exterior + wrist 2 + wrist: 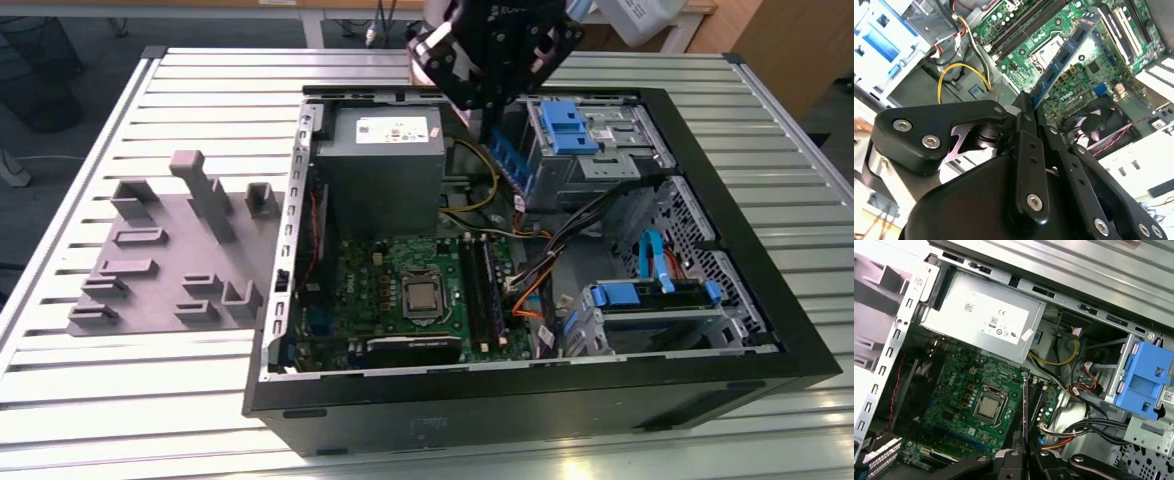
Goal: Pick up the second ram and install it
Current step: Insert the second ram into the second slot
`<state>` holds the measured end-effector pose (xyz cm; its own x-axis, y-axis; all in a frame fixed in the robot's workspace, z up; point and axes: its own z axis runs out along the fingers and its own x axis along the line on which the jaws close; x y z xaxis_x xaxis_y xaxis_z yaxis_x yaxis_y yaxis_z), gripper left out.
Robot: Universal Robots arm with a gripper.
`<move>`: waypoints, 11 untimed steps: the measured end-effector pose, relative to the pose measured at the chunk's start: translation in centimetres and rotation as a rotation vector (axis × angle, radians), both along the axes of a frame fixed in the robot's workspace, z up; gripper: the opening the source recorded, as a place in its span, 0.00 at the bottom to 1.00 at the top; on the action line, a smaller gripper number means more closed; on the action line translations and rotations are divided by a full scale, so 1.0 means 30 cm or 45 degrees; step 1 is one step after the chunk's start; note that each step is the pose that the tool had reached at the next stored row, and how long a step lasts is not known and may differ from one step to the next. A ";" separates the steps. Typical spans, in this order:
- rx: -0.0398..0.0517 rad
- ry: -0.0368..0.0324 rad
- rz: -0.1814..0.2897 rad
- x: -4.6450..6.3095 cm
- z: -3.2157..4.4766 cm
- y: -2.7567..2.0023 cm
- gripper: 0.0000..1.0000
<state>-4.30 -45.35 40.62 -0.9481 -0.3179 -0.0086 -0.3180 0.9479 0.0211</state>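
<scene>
The second ram [1064, 52] is a long blue board with dark chips, and my gripper [1026, 106] is shut on one end of it. In the exterior view my gripper [489, 118] hangs over the back of the open computer case [534, 400], between the power supply and the drive cage, with the second ram [511, 165] slanting down from it above the case floor. In the first wrist view the second ram [1024, 410] appears edge-on as a thin strip rising from my gripper [1024, 456]. The black memory slots [478, 290] lie on the green motherboard [387, 270], beside the processor [423, 295].
A grey power supply [380, 160] and blue-latched drive cages [574, 130] flank the gripper. Yellow, black and orange cables [534, 240] cross the case beside the slots. A grey fixture plate [174, 250] with blocks lies on the slatted table [160, 400] at the exterior view's left.
</scene>
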 end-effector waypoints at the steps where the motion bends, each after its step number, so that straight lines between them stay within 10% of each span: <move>1: 0.000 0.0000 -0.021 0.000 0.000 0.000 0.14; 11: 0.000 -0.0001 -0.229 0.000 -0.002 0.000 0.14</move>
